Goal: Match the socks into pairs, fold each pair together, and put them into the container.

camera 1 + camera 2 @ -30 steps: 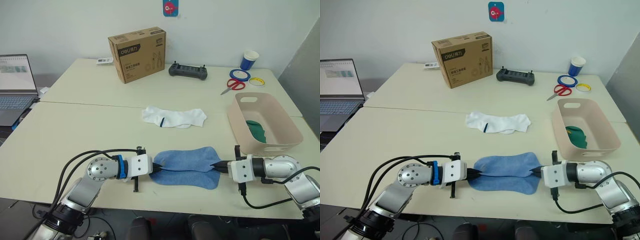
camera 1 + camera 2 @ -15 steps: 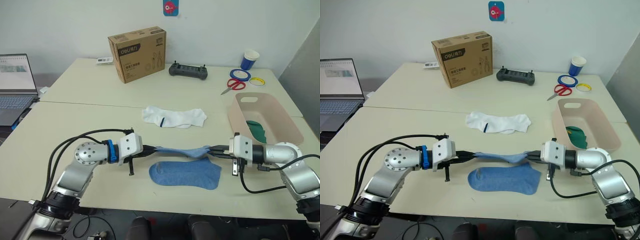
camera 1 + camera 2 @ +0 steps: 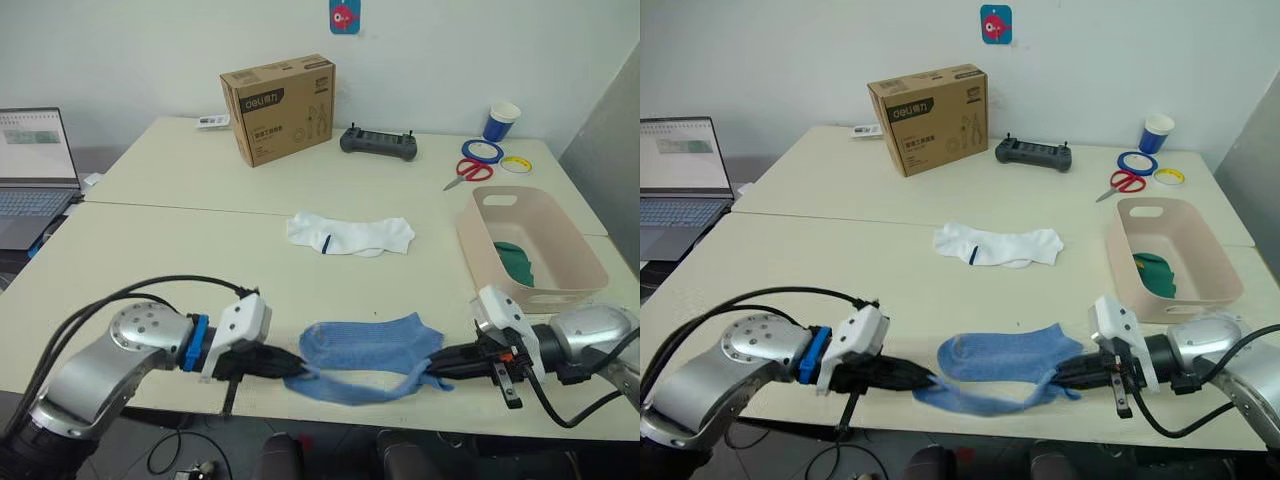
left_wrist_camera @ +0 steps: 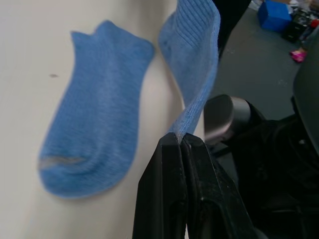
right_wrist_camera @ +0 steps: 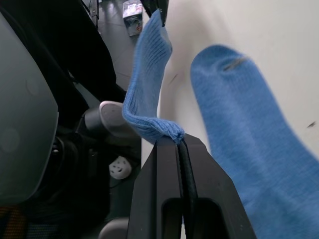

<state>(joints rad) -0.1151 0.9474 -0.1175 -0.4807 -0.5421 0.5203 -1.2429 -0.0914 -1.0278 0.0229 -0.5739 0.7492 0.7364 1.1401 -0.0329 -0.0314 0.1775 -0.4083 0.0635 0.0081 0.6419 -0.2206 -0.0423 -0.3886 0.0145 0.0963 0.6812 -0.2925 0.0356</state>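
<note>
Both end effectors are clamped on one light blue sock (image 3: 345, 385): the left end effector (image 3: 288, 364) pinches one end and the right end effector (image 3: 437, 359) the other, so it sags between them at the near edge of the table (image 3: 180, 250). Its mate, the second blue sock (image 3: 370, 338), lies flat just behind. A white pair (image 3: 350, 233) rests mid-table. To the right, the pink container (image 3: 575, 255) holds green socks (image 3: 515, 262).
</note>
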